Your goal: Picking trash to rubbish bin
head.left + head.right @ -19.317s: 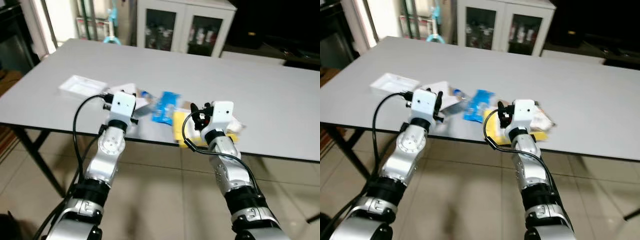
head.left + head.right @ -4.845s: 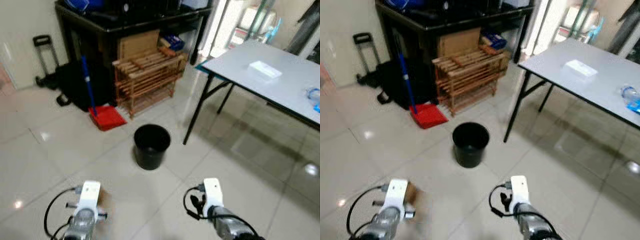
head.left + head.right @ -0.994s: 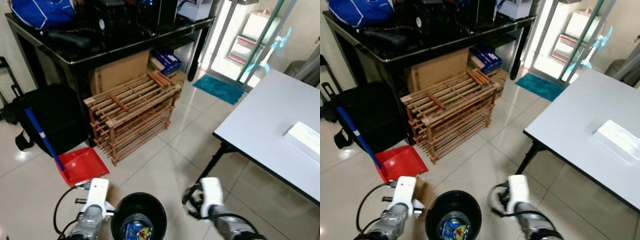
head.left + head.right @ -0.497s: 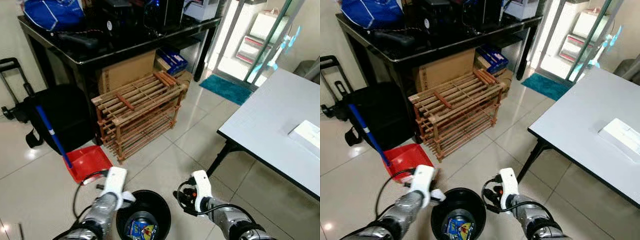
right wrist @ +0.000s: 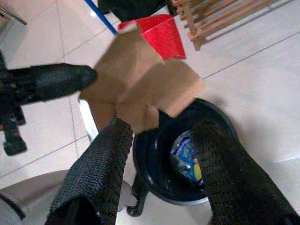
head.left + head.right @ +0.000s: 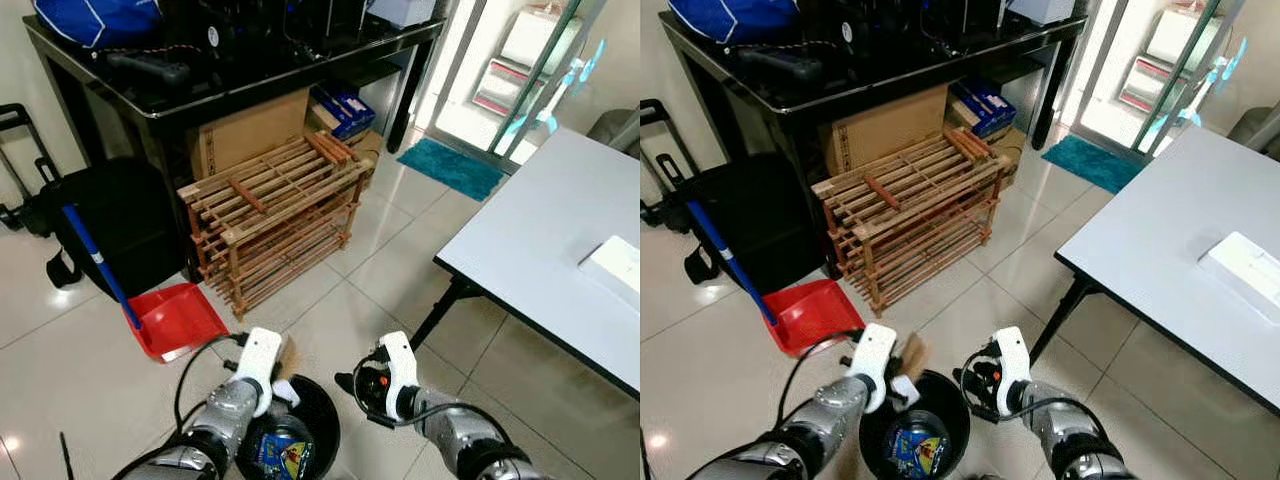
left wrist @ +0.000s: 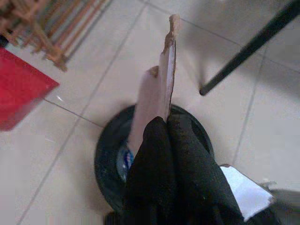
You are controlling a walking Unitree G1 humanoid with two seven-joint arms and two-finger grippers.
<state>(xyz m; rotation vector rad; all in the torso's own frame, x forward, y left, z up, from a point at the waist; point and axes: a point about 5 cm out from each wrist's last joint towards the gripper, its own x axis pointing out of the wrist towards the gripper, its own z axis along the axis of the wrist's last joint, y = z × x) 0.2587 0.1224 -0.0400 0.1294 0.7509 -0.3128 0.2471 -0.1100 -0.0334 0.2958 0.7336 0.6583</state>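
Note:
A black rubbish bin (image 6: pixel 318 425) stands on the tiled floor just below me, with a blue and yellow wrapper (image 6: pixel 270 455) lying inside. My left gripper (image 7: pixel 166 123) is shut on a torn piece of brown cardboard (image 7: pixel 161 84), held upright over the bin's far rim. In the head views the cardboard (image 6: pixel 288 356) sticks up beside the left wrist. My right gripper (image 5: pixel 164 131) hovers at the bin's right side, open and with nothing in it, facing the cardboard (image 5: pixel 140 89) and the bin (image 5: pixel 220 126).
A red dustpan (image 6: pixel 178 318) with a blue handle lies left of the bin. Behind it are a wooden slatted rack (image 6: pixel 275 210), a black bag (image 6: pixel 110 225) and a black desk (image 6: pixel 200 85). The grey table (image 6: pixel 560 240) and its black leg (image 6: pixel 435 312) stand to the right.
My left gripper has moved right with the cardboard, from beside the bin to over its rim. The right gripper has stayed by the bin's right side.

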